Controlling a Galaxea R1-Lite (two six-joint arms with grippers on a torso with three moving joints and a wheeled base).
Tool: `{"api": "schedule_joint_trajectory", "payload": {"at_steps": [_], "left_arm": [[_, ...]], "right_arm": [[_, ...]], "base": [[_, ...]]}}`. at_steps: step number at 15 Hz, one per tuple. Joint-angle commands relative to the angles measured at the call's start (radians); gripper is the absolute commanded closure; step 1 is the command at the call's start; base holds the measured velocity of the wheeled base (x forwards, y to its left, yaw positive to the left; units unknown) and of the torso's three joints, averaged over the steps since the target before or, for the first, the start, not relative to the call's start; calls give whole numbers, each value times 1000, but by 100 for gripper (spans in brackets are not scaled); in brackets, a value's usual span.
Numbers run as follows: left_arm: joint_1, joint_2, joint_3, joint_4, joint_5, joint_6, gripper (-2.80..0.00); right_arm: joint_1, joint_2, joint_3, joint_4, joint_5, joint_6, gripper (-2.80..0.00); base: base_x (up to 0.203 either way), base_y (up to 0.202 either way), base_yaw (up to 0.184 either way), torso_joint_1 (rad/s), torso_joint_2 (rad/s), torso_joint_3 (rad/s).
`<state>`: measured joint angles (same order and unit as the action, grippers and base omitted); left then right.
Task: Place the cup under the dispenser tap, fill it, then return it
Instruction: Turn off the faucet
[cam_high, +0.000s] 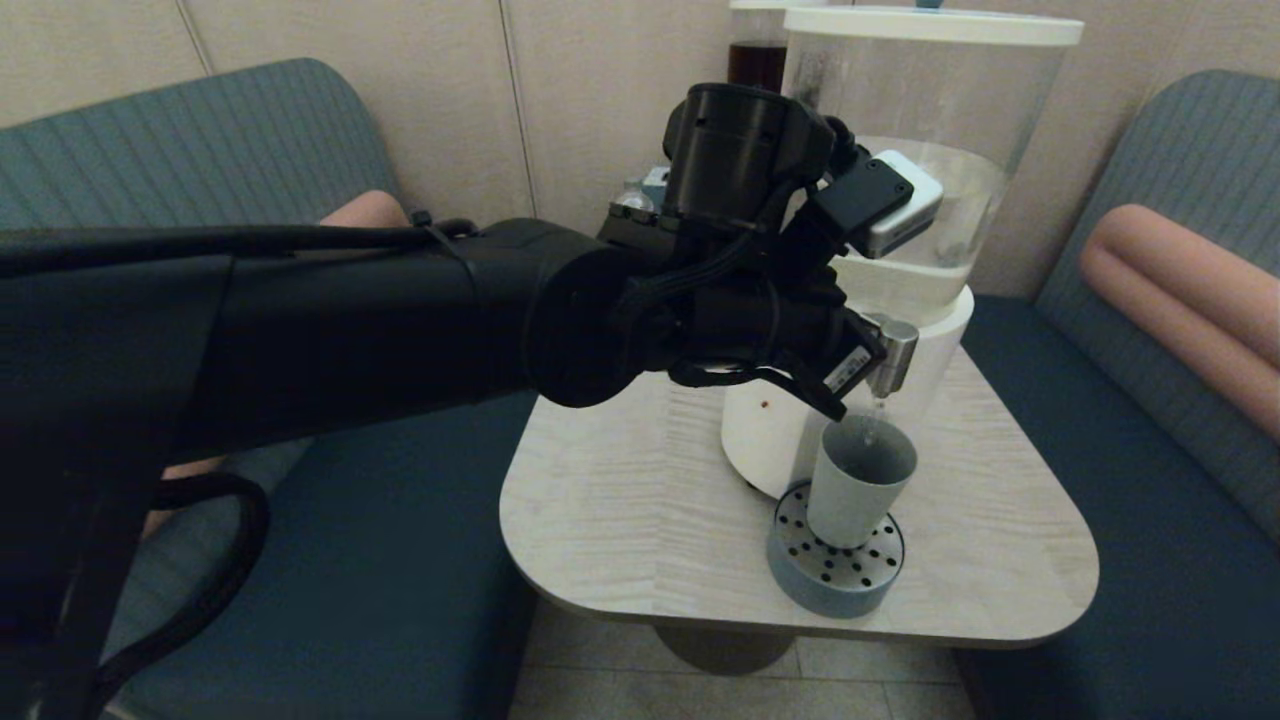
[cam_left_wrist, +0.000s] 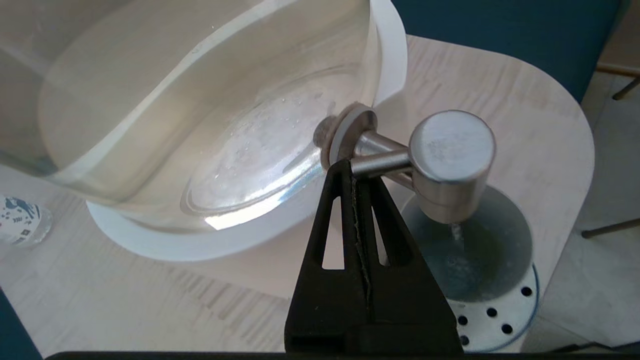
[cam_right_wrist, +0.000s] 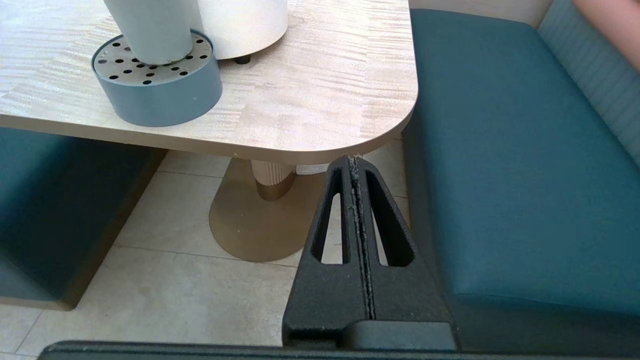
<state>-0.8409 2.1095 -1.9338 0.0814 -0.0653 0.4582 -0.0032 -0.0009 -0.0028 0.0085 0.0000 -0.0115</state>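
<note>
The grey-blue cup (cam_high: 860, 482) stands upright on the round perforated drip tray (cam_high: 835, 572), directly under the brushed-metal dispenser tap (cam_high: 893, 352). A thin stream of water falls from the spout into it. In the left wrist view the cup (cam_left_wrist: 482, 250) holds water below the tap (cam_left_wrist: 450, 160). My left gripper (cam_left_wrist: 350, 167) is shut with nothing between its fingers, and its tips press against the tap's thin metal lever beside the white base. My right gripper (cam_right_wrist: 354, 162) is shut and empty, low beside the table's near right corner. The cup (cam_right_wrist: 150, 30) shows there too.
The large dispenser (cam_high: 920, 150) with clear tank stands on the pale wooden table (cam_high: 620, 500). A slim dispenser (cam_high: 757, 60) with dark liquid is behind it. A small clear bottle (cam_left_wrist: 20, 220) stands on the table's far side. Teal benches (cam_high: 1180, 500) flank the table.
</note>
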Motion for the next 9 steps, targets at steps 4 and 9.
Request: {"api": "schedule_joint_trajectory", "payload": {"at_steps": [4,9], "left_arm": [[-11,25,-2,-49,1,7,0],[-32,40,-2,-88,3,10,0]], "right_arm": [[0,1,0,-1,0,-1,0],[0,1,0,1,0,-1,0]], "base": [[0,0,0,0,0,0],[0,0,0,0,0,0]]}}
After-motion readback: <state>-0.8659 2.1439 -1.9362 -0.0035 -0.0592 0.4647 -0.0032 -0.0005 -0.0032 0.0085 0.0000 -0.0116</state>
